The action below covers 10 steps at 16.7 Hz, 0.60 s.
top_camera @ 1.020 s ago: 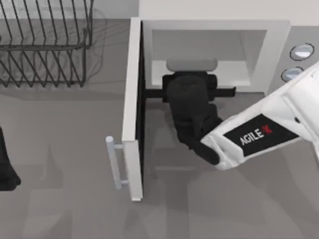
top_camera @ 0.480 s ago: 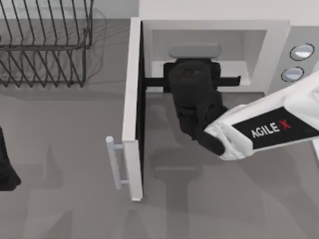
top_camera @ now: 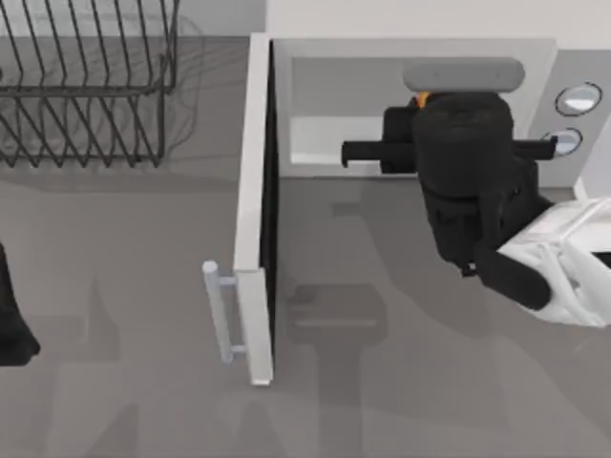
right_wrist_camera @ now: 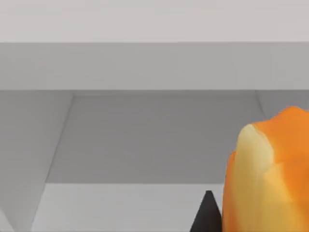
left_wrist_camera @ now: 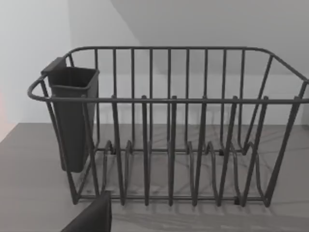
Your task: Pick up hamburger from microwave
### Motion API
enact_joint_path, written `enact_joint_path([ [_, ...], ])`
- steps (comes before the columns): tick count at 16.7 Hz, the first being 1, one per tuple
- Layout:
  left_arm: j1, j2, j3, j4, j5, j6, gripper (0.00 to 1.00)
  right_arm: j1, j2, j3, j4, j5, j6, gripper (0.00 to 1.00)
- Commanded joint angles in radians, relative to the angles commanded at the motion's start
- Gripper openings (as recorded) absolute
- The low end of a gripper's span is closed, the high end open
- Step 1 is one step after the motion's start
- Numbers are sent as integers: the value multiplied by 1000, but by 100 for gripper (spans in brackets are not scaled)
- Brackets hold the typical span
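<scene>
At the far left edge of the top view, one black piece of the left arm [top_camera: 11, 320] sits parked; whether its jaws are open or closed cannot be told. In the upper left stands one black wire dish rack [top_camera: 86, 81], built of thin upright rods; the left wrist view shows a single dark square-sided cup [left_wrist_camera: 72, 116] hung on its end. The grey bench [top_camera: 124, 401] is smooth and matte. At centre, the one white-grey microwave [top_camera: 535, 57] has its flat door [top_camera: 254, 191] swung out, carrying one silver bar handle [top_camera: 221, 310]. Two round silver-blue dials [top_camera: 579, 98] sit at the upper right. The right gripper [top_camera: 449, 119] is in front of the pale cavity at its right side. The one hamburger [right_wrist_camera: 270, 174], a glossy orange-yellow lump, is there beside one dark fingertip [right_wrist_camera: 206, 215]; these jaws grip it.
</scene>
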<state>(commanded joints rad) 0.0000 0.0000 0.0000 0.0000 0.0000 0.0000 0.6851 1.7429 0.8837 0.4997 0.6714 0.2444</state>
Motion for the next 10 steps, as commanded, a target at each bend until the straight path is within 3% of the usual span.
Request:
enact_joint_path([
  [5,0,0,0,0,0,0,100,-13,-317,-196,-171,-27,31,0],
  [10,0,0,0,0,0,0,100,-17,-392,-256,-223,-34,40,0],
])
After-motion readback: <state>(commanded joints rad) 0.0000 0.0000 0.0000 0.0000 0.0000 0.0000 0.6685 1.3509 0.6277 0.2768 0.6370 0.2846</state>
